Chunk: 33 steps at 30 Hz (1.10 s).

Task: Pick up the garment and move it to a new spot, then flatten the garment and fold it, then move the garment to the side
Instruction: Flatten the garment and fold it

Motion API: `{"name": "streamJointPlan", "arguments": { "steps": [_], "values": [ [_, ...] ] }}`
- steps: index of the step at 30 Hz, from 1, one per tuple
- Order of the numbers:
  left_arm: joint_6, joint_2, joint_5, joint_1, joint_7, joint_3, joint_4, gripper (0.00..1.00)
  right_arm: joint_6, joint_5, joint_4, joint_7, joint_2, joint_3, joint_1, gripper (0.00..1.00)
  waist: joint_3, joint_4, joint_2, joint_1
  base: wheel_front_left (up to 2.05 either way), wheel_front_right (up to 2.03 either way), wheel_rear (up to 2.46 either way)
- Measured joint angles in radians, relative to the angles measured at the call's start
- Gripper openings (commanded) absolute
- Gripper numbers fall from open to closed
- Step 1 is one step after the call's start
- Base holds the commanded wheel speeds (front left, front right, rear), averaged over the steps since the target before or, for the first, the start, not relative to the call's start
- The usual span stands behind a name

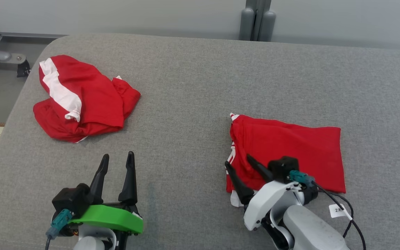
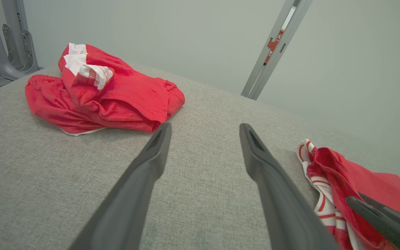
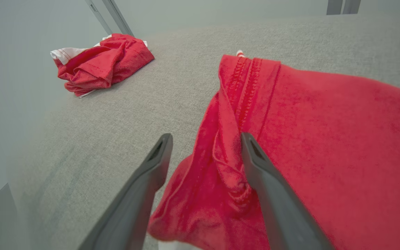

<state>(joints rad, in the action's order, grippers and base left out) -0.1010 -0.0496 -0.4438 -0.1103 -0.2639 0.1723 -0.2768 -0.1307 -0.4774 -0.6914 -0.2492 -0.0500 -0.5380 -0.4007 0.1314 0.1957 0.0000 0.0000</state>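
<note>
Two sets of jaws stand apart; the right gripper (image 1: 238, 160) straddles the garment (image 1: 290, 149) at its bunched edge and could snag it.

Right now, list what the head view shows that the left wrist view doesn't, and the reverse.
Head view adds: the green bracket behind the left end effector, the right arm's pale forearm and the folded garment's whole outline. Left wrist view adds: a grey post bearing a red mark, and the folded garment's striped trim up close. Shared: the crumpled garment, the grey table, both open end effectors, the right end effector at the folded garment's edge.
</note>
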Motion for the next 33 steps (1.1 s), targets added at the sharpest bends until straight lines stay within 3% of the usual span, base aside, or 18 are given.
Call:
{"name": "streamJointPlan", "arguments": {
  "steps": [5, 11, 17, 24, 31, 33],
  "values": [
    [0.0, 0.0, 0.002, 0.0, 0.0, -0.007, -0.003, 1.0, 0.0, -0.085, 0.044, 0.028, 0.002, -0.163, -0.013, 1.0, -0.008, -0.018, 0.0, 0.0, 0.0, 0.0, 0.0],
    [0.0, 0.0, 0.009, 0.0, 0.0, -0.014, -0.001, 1.0, 0.0, -0.116, 0.073, 0.01, 0.002, -0.173, -0.055, 1.0, -0.018, -0.05, 0.0, 0.0, 0.0, 0.0, 0.0],
    [0.0, 0.0, 0.016, 0.0, 0.0, -0.016, 0.044, 1.0, 0.0, 0.011, 0.128, -0.01, -0.064, -0.053, -0.082, 1.0, -0.02, -0.091, 0.0, 0.0, 0.0, 0.0, 0.0],
    [0.0, 0.0, 0.06, -0.009, 0.0, -0.017, 0.118, 1.0, 0.0, 0.21, 0.346, -0.013, -0.14, 0.188, 0.006, 1.0, -0.011, -0.139, 0.0, 0.0, 0.0, 0.0, 0.0],
    [0.005, 0.0, 0.102, -0.01, 0.0, -0.017, 0.154, 1.0, 0.0, 0.342, 0.504, -0.014, -0.142, 0.367, 0.126, 1.0, 0.002, -0.182, 0.0, 0.0, 0.0, 0.0, 0.0],
    [0.01, 0.0, 0.188, -0.01, 0.0, -0.012, 0.154, 1.0, 0.0, 0.391, 0.532, -0.013, -0.135, 0.396, 0.154, 1.0, 0.006, -0.193, 0.0, 0.0, 0.0, 0.0, 0.0]
  ]
}}
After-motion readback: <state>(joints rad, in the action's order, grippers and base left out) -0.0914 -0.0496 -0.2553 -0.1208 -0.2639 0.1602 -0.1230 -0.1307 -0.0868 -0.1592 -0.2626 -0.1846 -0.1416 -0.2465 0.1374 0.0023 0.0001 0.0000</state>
